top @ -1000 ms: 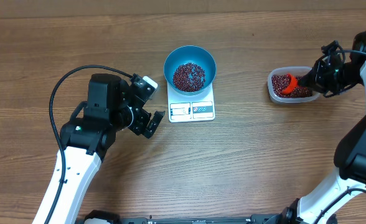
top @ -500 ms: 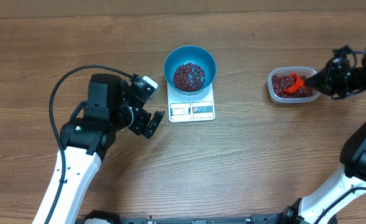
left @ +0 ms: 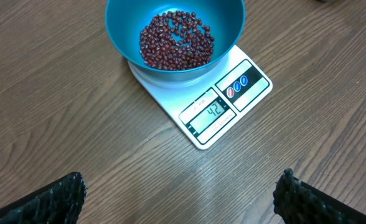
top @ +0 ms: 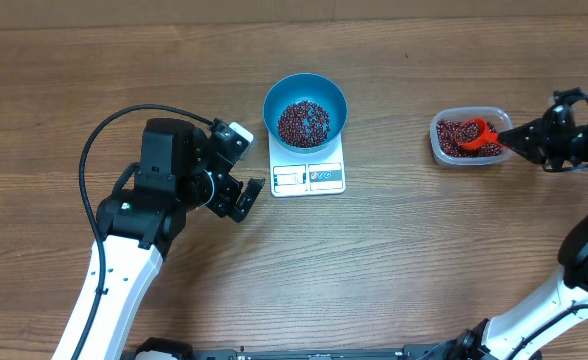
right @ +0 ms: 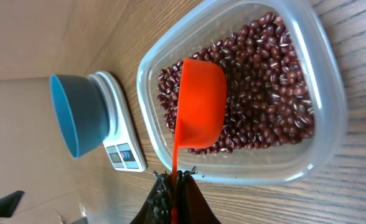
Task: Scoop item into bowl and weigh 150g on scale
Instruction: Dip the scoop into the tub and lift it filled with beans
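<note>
Action at frame right: right gripper [right: 175, 186] clamped on orange-red plastic scoop [right: 200, 106] amid small maroon beans [right: 264, 93] in clear plastic tub [right: 332, 93]; left gripper [top: 246, 166] gaping beside teal plastic bowl [left: 226, 18] on white flat scale [left: 233, 99], centre. Dig deep, lift level.

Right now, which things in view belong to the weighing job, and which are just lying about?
Job: beans, teal bowl, scale, orange scoop, clear tub, right gripper shut on the scoop's handle.
Lying about: nothing loose; the left gripper is open, holding nothing.
</note>
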Tool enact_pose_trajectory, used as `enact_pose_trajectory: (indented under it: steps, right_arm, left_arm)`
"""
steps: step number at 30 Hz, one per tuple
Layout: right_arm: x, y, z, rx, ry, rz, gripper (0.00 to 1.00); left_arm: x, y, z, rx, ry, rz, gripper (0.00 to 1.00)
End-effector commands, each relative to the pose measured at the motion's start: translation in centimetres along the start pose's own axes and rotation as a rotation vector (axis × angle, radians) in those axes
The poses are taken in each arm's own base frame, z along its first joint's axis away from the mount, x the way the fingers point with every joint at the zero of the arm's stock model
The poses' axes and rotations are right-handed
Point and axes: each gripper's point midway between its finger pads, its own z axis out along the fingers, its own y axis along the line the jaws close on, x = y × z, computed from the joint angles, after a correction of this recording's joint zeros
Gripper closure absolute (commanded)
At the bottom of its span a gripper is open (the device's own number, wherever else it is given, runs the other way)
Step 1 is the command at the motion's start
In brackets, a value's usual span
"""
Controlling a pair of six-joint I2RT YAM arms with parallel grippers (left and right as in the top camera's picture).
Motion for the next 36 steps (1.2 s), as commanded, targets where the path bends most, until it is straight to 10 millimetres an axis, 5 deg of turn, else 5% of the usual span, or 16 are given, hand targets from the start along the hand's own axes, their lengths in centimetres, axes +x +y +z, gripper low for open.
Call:
enact_pose_trajectory:
  steps: [1,19,24,36]
  right_arm:
    - [-0.1,0.1,-0.7,-0.057,-0.020,0.012,0.96]
    - [-0.2,2.3,-2.9,-0.258,-0.080,0.019,0.96]
    - [-0.1,4.7,-3.6,-0.392,-0.102,-0.018,0.96]
    - [2.0,10.0,-0.4,-0.499,0.015,-0.063,0.96]
  left_arm:
    - [-0.4,0.4,-0.1,-0.013,-0.007,-0.010,0.00]
    - [-0.4,0.4,-0.1,-0.013,-0.007,-0.010,0.01]
    - [-0.4,0.4,-0.1,-0.013,-0.007,-0.010,0.00]
    - [-0.4,0.4,-0.1,-0.013,-0.006,-0.010,0.01]
